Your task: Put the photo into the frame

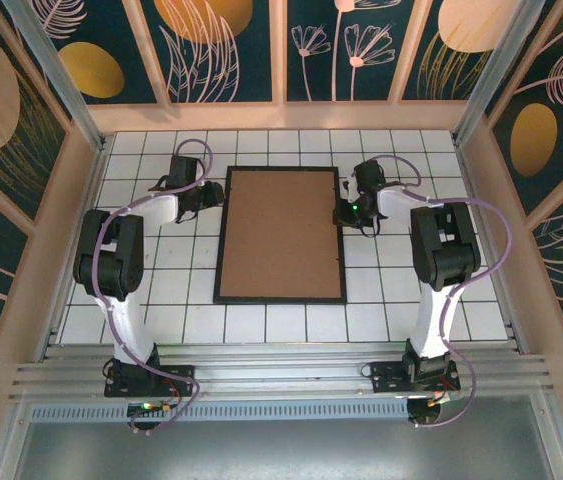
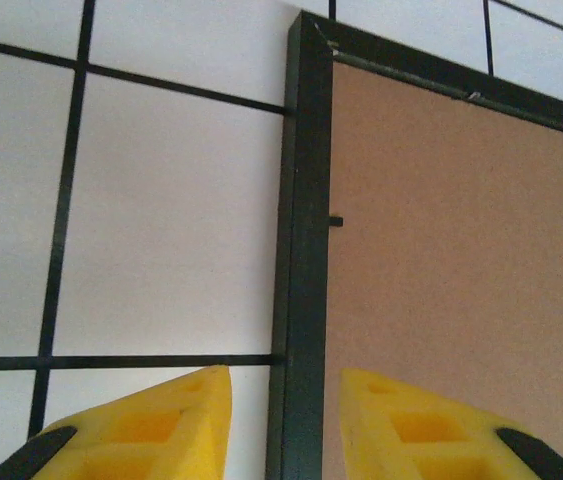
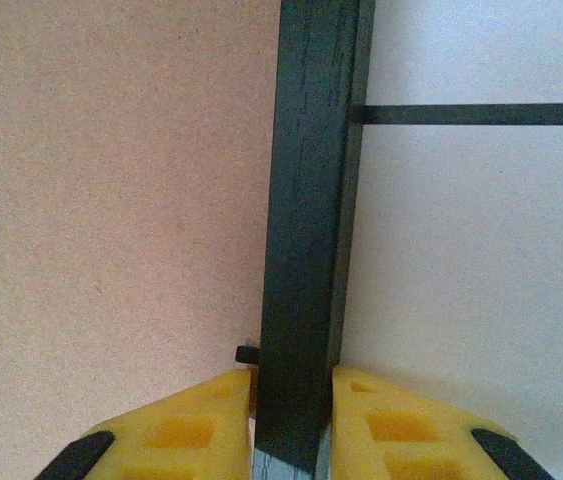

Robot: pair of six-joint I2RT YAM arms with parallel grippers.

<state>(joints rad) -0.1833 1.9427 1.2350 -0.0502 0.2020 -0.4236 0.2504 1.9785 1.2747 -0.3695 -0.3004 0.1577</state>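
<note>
The frame point(image 1: 281, 299) lies flat in the middle of the white tiled table point(image 1: 171, 280), back side up, with the brown backing board point(image 1: 281, 232) set inside its black rim. The left gripper point(image 2: 286, 385) sits at the far part of the left rim, its yellow fingers point(image 2: 151, 425) apart, one on each side. The right gripper point(image 3: 291, 385) is clamped on the far part of the right rim.

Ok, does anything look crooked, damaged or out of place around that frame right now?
Nothing stands out. The frame lies flat, brown backing up, roughly square to the tile grid; the right gripper pinches its rim, the left gripper straddles the other rim.
</note>
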